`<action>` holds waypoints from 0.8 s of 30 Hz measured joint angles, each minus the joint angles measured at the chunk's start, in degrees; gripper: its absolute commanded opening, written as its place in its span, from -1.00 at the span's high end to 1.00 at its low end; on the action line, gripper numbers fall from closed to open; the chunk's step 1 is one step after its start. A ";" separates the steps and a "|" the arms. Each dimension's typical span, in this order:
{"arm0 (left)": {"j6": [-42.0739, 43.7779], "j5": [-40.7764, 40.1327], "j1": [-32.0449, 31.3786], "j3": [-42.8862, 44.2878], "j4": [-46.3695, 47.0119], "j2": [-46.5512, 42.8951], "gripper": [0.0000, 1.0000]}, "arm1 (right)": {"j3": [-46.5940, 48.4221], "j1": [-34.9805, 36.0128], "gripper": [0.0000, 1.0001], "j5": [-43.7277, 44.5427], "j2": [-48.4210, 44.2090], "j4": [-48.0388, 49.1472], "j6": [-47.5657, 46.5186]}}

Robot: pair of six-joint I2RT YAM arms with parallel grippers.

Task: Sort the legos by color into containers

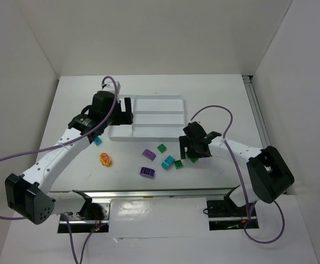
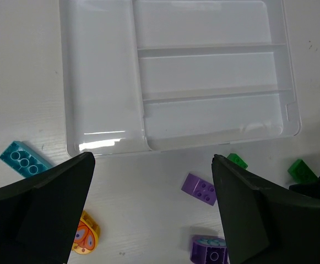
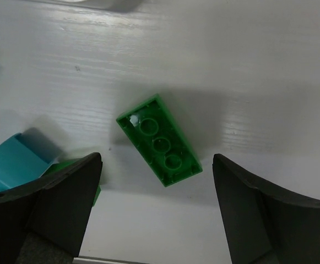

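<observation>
Two hands are shown, both spread wide and holding nothing. The right hand (image 3: 157,159) has its dark fingers (image 3: 55,209) on either side of a long green brick (image 3: 160,140). That brick lies flat on the white surface (image 3: 231,66) in the gap between them and touches neither finger. It is an upside-down piece with three round tubes facing up, slanted across the gap, with a small glossy highlight at one end. Close beside one finger lies a cyan sloped piece (image 3: 11,165) with a smooth face. In the top view it touches a small green brick (image 1: 178,164). The left hand (image 1: 128,110) hangs over the left end of the tray (image 1: 154,98), a white rectangular moulding with raised dividers. The tray has one narrow section across that end and three long parallel sections beside it. All the legos in view rest on the surface on the near side of the tray. A cyan upside-down brick (image 2: 23,159) lies just off the tray's near left corner. An orange-yellow rounded piece (image 2: 85,236) with a printed face is partly covered by a finger in the left wrist view. A purple four-stud brick (image 2: 199,188) lies near the middle, with a purple rounded piece (image 2: 209,248) nearer the arms. A further green brick (image 2: 237,160) sits just beside the tray's near rim, half hidden by the other finger.
</observation>
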 measured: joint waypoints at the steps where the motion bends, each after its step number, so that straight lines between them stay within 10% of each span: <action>1: 0.00 0.13 0.00 0.00 -0.02 0.28 -1.00 | 0.00 0.00 -0.69 0.09 0.79 0.00 -0.04; 6: 0.00 0.35 0.00 0.00 -0.33 0.63 -1.00 | 0.79 0.00 -0.53 0.96 4.92 -0.48 -0.37; 13: 0.09 -0.02 0.00 -0.02 -0.35 0.63 -1.00 | 3.56 0.00 0.67 3.72 7.06 -0.90 -1.31; 24: -1.90 -4.74 0.02 -0.11 -1.36 1.73 -1.00 | 15.63 0.00 0.67 7.65 1.53 -5.07 -1.55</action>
